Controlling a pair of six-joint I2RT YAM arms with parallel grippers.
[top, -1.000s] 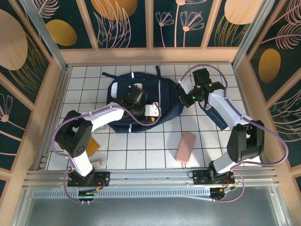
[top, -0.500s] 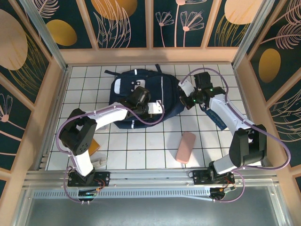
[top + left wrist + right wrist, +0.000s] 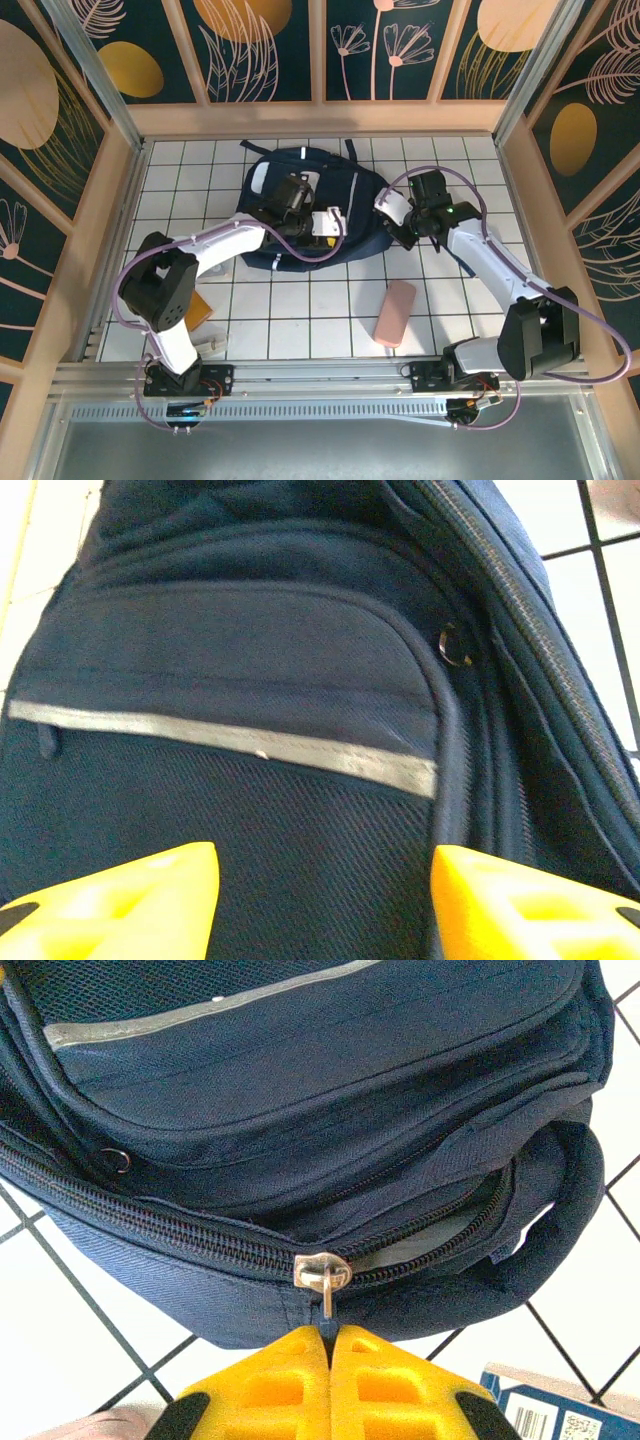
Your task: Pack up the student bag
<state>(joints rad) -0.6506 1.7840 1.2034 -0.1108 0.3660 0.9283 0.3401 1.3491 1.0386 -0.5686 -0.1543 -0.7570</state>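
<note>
Navy fabric is your main landmark: the student bag [image 3: 360,205] lies flat on the white-tiled desk [image 3: 300,300], toward 12 o'clock from the desk's middle, front pocket facing up.

Your left tool [image 3: 325,905] sits over the bag's front, a little toward 4 o'clock of the bag's centre in the overhead view. Its yellow fingers [image 3: 120,900] stand well apart with dark mesh fabric showing between them, and they grip nothing. Whether the tips press on the mesh you cannot tell from the wrist view. Just beyond them a pale reflective stripe [image 3: 230,742] crosses the pocket, and a small metal ring [image 3: 455,645] sits at about 1 o'clock, beside the zip track.

Your right tool [image 3: 330,1345] is at the bag's 3 o'clock edge. Its two yellow fingers are pressed together with no gap, pinching the thin metal zip pull [image 3: 326,1305] that hangs from the slider [image 3: 322,1272]. To the 9 o'clock side of the slider the teeth are meshed. To the 3 o'clock side the zip gapes, and pale grey lining [image 3: 430,1245] shows inside. The bag's carry handle [image 3: 570,1220] curves round beyond that opening.

On the desk, a pink case [image 3: 395,313] lies apart from the bag, at about 5 o'clock from it. A blue box with a barcode [image 3: 560,1405] lies just beside the right tool, at 4 o'clock in the wrist view.
</note>
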